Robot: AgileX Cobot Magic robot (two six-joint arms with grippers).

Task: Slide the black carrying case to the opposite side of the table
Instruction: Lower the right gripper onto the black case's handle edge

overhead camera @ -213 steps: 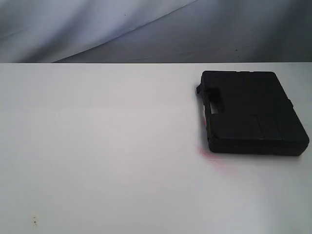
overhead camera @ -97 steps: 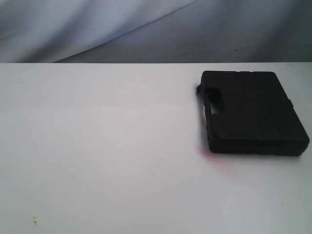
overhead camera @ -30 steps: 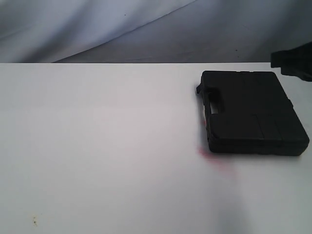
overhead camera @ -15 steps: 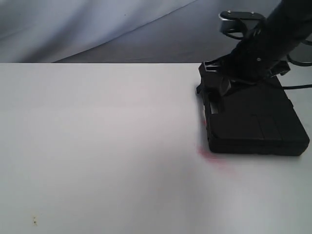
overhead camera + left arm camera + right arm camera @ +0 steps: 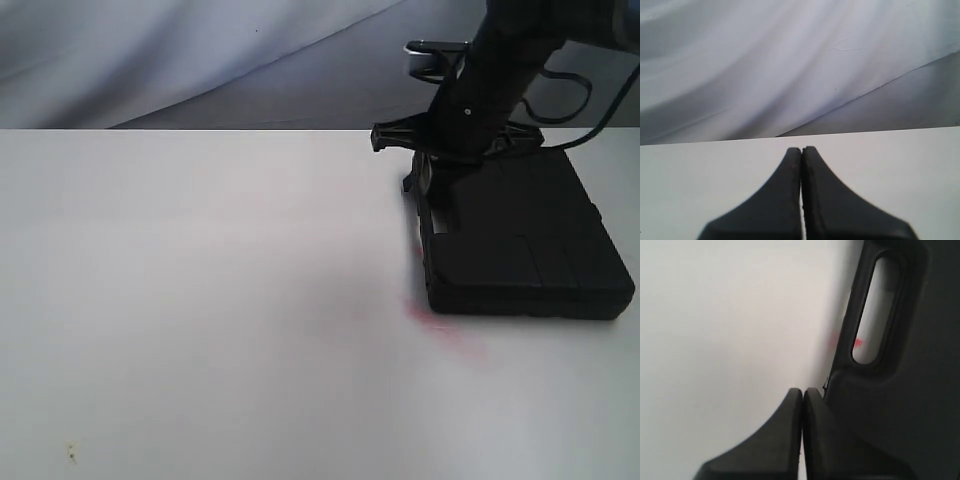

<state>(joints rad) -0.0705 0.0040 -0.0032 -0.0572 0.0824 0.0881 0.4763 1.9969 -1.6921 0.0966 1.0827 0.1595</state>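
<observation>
Black carrying case (image 5: pixel 520 235): lies flat on the right side of the bench (image 5: pixel 200 300), close to its far edge, with the handle side facing the middle of the bench.
Handle slot (image 5: pixel 875 310): long oval opening; white bench and a spot of red show through it in the right wrist view.
Bench surface: plain white, a wide bare stretch to the left of the case.
Pink-red smear (image 5: pixel 440 325): on the bench at the case's near left corner, partly under its edge.
Dark specks (image 5: pixel 70 455): near the front left corner of the bench.
Right arm (image 5: pixel 500 70): comes down from the upper right over the far left corner of the case, at the handle end.
Right pincer (image 5: pixel 802 392): clenched, fingers pressed together with nothing between them; tips at the case's handle edge. Whether they touch the case cannot be told.
Left pincer (image 5: pixel 801 150): clenched, nothing held, above bare bench; not seen in the exterior view.
Grey cloth (image 5: pixel 200 60): draped behind the bench.
</observation>
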